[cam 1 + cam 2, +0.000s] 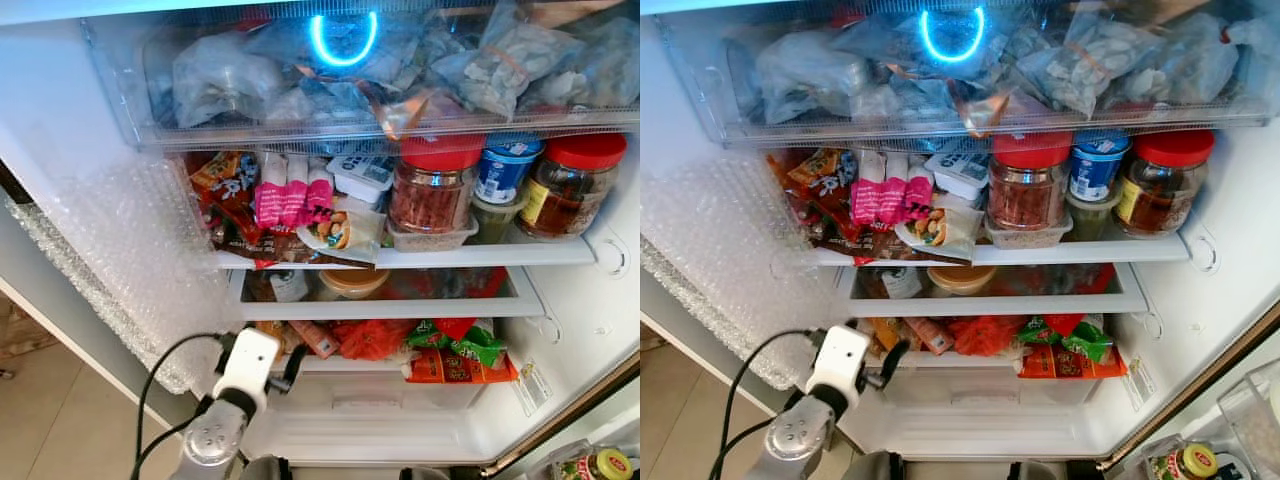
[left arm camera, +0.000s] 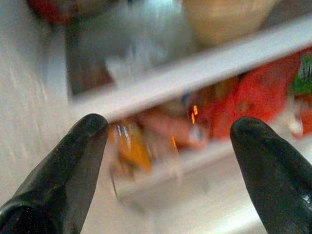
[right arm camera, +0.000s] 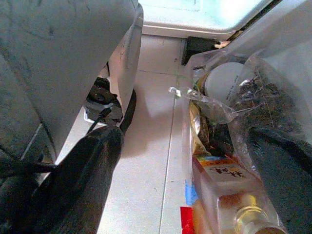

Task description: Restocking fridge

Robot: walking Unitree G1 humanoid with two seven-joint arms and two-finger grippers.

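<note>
The open fridge [image 1: 600, 300] is seen from above and in front, packed on the upper levels but empty at the very bottom. The left gripper [image 2: 168, 141] is raised at the lower left of the fridge, level with the bottom shelf, and its two black fingers [image 2: 73, 161] are spread wide with nothing between them. Just beyond the fingertips an orange packet [image 2: 131, 148] is seen, blurred, lying at the left end of the bottom shelf beside a reddish packet [image 1: 315, 338] that lies slanted. Further right on that shelf a red bag [image 1: 375, 338], a green bag [image 1: 470, 345] and an orange snack packet [image 1: 455, 368] are laid, the last with its long side along the shelf front.

On the middle shelf a round tub [image 1: 352, 282] is set. On the upper shelf three pink pouches [image 1: 292, 195] are stood upright, next to two red-lidded jars [image 1: 433, 190] and a blue-lidded tub [image 1: 505, 165]. The clear drawer [image 1: 120, 110] at the top is filled with plastic bags [image 1: 215, 75].

The right gripper [image 3: 190, 165] is held low near the floor, fingers apart, beside a bag holding a bottle [image 3: 234, 195] lying lengthwise and a white-lidded jar [image 3: 226, 83].
</note>
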